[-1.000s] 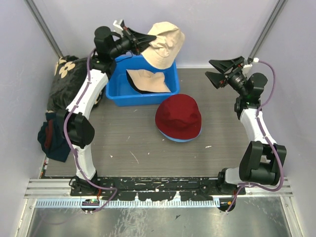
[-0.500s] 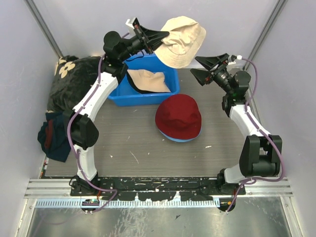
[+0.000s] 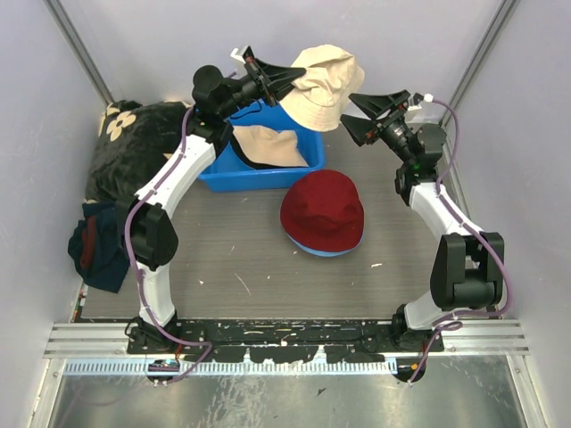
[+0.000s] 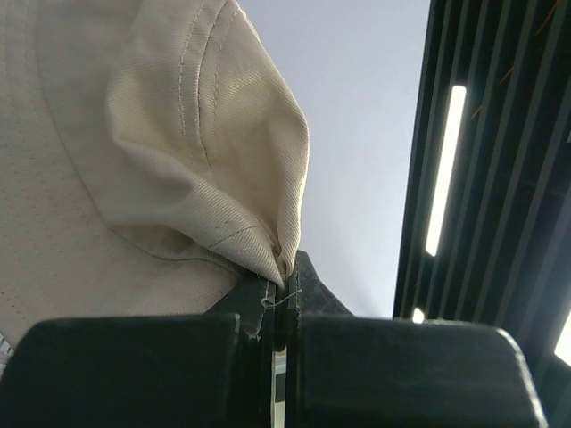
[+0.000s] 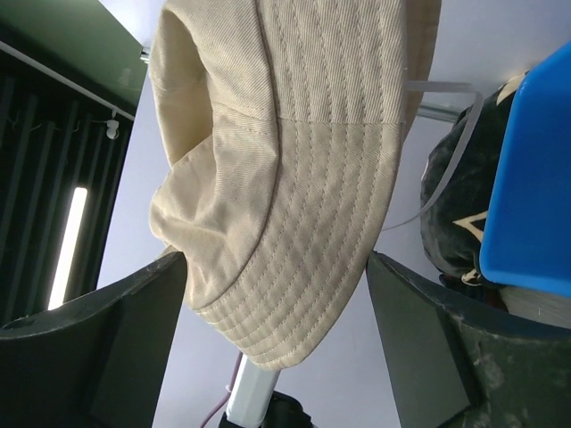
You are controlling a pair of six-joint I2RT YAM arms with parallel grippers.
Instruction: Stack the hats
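Your left hand [image 3: 294, 75] has one cream hat [image 3: 328, 82] pinched by the brim, high over the back of the table [image 3: 241, 254].

In your left wrist view the fingers [image 4: 259, 316] sit tight together on a fold of brim, and the rest of the hat runs out of frame. Your right hand [image 3: 348, 118] is spread wide just beside that hat. Its wrist view shows the brim hanging between the two fingers, but you cannot tell whether either one touches the cloth. You have four hats in all. Two are cream, and the second cream hat [image 3: 268, 147] lies in the blue bin [image 3: 210, 174], partly behind your left arm. One dark red hat [image 3: 321, 209] sits on one light blue hat [image 3: 335, 251], of which only a sliver of brim shows.
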